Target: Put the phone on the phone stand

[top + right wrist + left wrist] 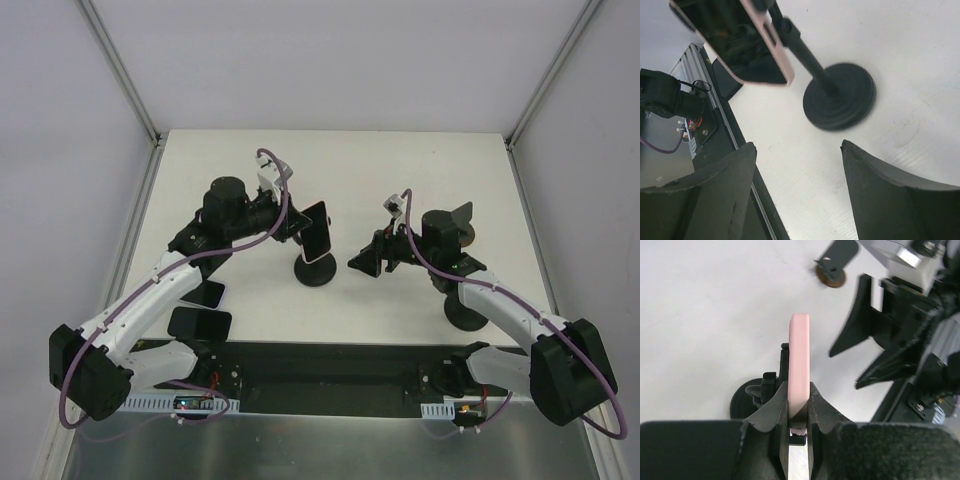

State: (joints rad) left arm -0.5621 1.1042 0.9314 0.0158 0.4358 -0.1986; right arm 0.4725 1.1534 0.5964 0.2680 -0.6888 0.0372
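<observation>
Your left pincer (pixel 799 391) is closed on the pink-cased phone with a dark glass face (pixel 799 352). In the left wrist view its two black fingers (pixel 776 407) press against the phone's opposite faces, and you see the phone edge-on, standing upright from the bottom centre of the frame.

In the top view the phone sits just left of centre, tilted. It is directly above the black phone stand with a round base and thin stem (pixel 316 272). The left wrist view shows the stand's black bracket touching the phone's left face, with the round base low behind it. From the right wrist view the phone fills the upper left, and the stem runs down from its back to the base at centre right. You cannot tell from these views whether the phone is fully seated in the cradle.

Your right pincer (pixel 796 145) stands wide open with nothing between its fingers; only bare white counter (pixel 400 170) shows in the gap. In the top view it hangs just right of the stand, pointing toward it and apart from it.

Two dark phones lie flat on the counter at the lower left of the top view, one (pixel 200 323) nearer the bases and one (pixel 212 293) partly under the left arm. A second black round-based stand (pixel 466 312) stands beneath the right arm. A third stand with a brownish base (pixel 831 276) shows at the upper centre of the left wrist view.
</observation>
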